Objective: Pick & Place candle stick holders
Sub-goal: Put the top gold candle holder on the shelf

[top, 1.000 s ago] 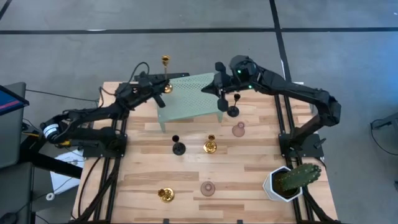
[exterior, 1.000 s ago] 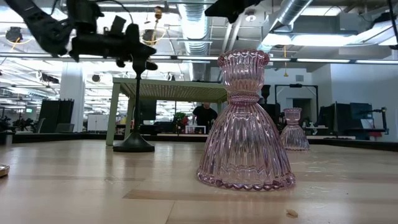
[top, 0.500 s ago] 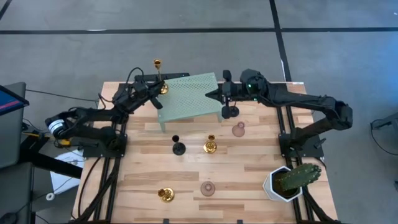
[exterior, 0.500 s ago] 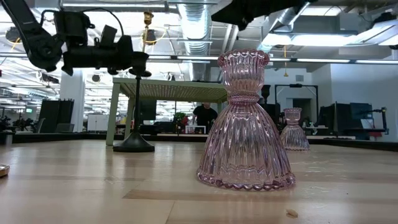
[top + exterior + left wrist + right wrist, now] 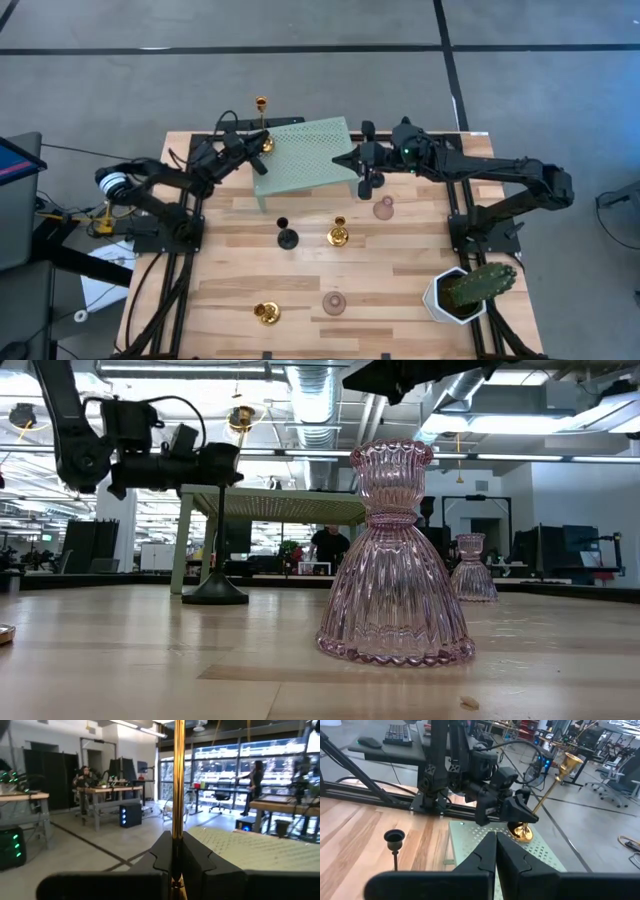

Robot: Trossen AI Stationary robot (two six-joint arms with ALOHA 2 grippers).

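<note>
I am holding the tall shiny gold candlestick holder (image 5: 262, 122) pinched in the left gripper (image 5: 258, 146), tilted over the pale green perforated metal stand (image 5: 305, 156), not yet set down. The right gripper (image 5: 363, 160), pressed together and empty, is hanging beside the tall matte black holder (image 5: 373, 182). Five others are waiting on the wooden table (image 5: 400, 290).

— Where is the tall gold holder (image 5: 262, 122)?
— Tilted, its stem clamped in the left pincer (image 5: 258, 145).
— The rest?
— One tall black holder (image 5: 374, 172) stands just below the right pincer (image 5: 362, 160); black (image 5: 287, 233), gold (image 5: 338, 234) and pink glass (image 5: 384, 208) ones stand farther off.
</note>
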